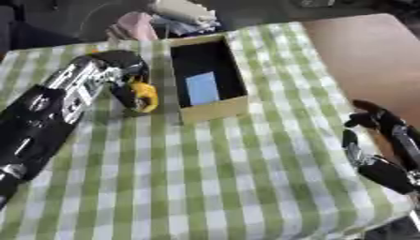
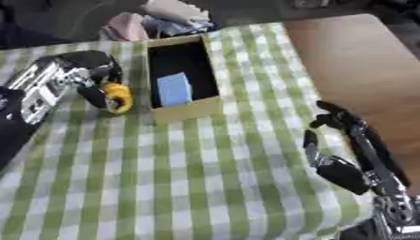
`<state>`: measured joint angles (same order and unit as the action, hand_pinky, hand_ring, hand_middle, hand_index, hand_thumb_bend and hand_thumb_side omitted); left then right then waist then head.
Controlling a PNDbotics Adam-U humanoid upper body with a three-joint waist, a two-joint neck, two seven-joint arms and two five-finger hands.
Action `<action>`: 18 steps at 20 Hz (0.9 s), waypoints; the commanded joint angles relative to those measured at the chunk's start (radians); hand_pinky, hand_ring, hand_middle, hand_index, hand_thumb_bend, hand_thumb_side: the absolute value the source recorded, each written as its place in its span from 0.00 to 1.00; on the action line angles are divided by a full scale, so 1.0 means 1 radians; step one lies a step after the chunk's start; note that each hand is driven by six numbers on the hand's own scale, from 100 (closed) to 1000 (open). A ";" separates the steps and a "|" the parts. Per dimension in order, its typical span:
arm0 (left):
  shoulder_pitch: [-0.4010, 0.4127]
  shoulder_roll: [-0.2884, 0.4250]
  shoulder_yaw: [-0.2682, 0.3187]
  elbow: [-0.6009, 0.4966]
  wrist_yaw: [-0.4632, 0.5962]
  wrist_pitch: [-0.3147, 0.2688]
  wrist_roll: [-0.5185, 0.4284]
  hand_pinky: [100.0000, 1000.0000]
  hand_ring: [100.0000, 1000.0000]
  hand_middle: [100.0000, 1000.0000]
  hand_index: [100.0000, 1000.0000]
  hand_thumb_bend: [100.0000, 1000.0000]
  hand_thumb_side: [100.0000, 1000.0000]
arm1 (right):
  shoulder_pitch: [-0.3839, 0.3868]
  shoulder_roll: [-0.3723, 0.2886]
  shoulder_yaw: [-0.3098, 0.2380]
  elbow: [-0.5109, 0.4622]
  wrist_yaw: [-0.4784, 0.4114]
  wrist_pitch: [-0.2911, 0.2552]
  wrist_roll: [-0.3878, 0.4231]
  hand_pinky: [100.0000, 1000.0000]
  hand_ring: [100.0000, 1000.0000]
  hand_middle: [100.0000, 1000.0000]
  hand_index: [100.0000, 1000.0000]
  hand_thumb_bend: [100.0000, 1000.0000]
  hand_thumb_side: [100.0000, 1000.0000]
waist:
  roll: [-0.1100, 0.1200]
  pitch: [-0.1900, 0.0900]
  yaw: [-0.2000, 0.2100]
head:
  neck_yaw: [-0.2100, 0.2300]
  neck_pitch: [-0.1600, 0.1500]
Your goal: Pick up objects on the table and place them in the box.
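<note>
We see a small yellow object [image 1: 145,95] just to the 9 o'clock side of the box [image 1: 215,109], low over the green-and-white checked cloth [image 1: 213,178] that covers the desk [image 2: 361,61]. Our left hand [image 1: 127,77] has its dark fingers curled round this yellow object and pinches it; we cannot tell whether the object touches the cloth or hangs just above it. The left arm [image 1: 49,112], black with silver parts, comes in from 8 o'clock and runs up toward the hand.

The box is an open cardboard carton with a dark inside, standing on the cloth toward 12 o'clock of the picture's middle. A light blue rectangular thing [image 1: 202,88] lies inside it, toward its near end.

Our right hand [image 2: 341,140] shows at 4 o'clock near the cloth's edge, well apart from the box, fingers up and relaxed, spread, holding nothing. Bare brown desk shows at 2 o'clock. Beyond the box at 12 o'clock lies a heap of pink and pale cloth [image 1: 156,21].
</note>
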<state>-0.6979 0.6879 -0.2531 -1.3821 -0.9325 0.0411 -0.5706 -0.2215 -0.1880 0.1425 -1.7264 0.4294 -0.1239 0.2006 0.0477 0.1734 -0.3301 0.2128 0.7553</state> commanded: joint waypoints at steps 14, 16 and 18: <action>-0.116 -0.069 -0.018 0.101 0.031 0.101 0.344 0.66 0.60 0.66 0.82 0.22 0.45 | -0.035 -0.002 0.023 -0.009 -0.021 -0.003 0.022 0.86 0.83 0.59 0.92 0.00 0.29 | -0.019 0.016 -0.066 | 0.032 -0.028; -0.116 -0.080 -0.024 0.115 0.032 0.096 0.363 0.70 0.69 0.76 0.89 0.27 0.62 | -0.035 -0.002 0.023 -0.009 -0.021 -0.002 0.023 0.86 0.83 0.59 0.92 0.00 0.29 | -0.019 0.016 -0.067 | 0.033 -0.029; -0.114 -0.080 -0.026 0.120 0.032 0.094 0.374 0.75 0.75 0.83 0.93 0.30 0.72 | -0.035 -0.002 0.024 -0.010 -0.022 -0.003 0.024 0.86 0.83 0.59 0.92 0.00 0.30 | -0.019 0.015 -0.065 | 0.032 -0.030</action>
<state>-0.7918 0.5909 -0.2815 -1.2582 -0.9065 0.1369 -0.2107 -0.2461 -0.1873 0.1674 -1.7260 0.4139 -0.1258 0.2229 0.0468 0.1908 -0.3955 0.2442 0.7376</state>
